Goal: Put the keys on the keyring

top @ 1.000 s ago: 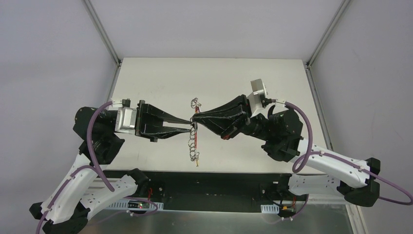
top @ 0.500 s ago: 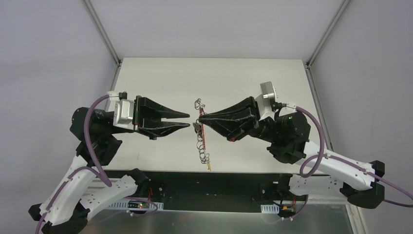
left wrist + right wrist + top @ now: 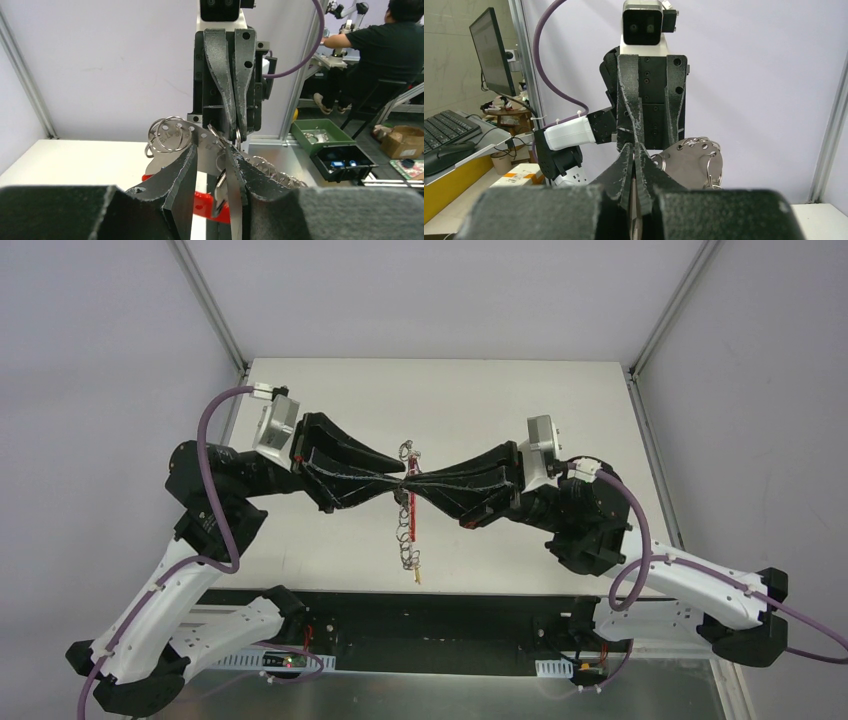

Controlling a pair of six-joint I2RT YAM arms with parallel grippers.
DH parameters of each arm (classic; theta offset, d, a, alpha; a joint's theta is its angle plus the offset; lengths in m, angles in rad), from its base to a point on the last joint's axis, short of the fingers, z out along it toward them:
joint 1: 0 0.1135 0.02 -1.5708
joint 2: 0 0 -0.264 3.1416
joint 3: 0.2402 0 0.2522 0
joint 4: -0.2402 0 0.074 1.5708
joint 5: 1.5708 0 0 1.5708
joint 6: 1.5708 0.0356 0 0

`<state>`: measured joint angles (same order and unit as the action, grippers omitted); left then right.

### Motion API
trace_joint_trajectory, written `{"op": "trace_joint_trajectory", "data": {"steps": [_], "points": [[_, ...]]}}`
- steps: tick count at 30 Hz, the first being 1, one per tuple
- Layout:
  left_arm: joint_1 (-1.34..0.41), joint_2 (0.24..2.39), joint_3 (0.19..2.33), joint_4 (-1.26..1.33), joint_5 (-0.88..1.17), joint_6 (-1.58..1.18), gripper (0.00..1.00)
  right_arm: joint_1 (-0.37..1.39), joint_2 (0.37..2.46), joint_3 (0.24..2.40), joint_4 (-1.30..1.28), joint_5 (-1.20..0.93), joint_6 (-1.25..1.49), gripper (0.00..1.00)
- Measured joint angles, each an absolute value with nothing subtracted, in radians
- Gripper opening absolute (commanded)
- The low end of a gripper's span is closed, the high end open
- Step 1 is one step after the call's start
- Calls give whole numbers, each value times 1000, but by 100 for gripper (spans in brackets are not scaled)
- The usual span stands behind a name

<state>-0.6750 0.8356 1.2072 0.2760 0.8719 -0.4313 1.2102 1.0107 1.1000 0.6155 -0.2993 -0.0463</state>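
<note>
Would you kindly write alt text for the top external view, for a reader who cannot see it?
Seen from above, the left gripper and right gripper meet tip to tip over the middle of a white table, at a keyring. Its silver rings and red strap trail toward the arms' bases.

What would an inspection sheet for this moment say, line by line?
Surface: pale table, no marks seen.
Job's things: keyring trails from mid-table toward the near edge, with red strap and yellowish tag; keys not made out.
Clutter: nothing seen.
Hands: right hand shut on the keyring; left hand meets it there, grip unclear.
Cables: purple cables loop along both arms, apart from the keyring.
Surroundings: seated person and monitor outside the cell.
</note>
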Motion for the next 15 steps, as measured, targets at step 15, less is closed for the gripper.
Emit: {"op": "trace_joint_trajectory", "data": {"steps": [15], "points": [[-675,789,1187,287,863,-485,26,1221,1006,1100,616,-302,-96,0]]}}
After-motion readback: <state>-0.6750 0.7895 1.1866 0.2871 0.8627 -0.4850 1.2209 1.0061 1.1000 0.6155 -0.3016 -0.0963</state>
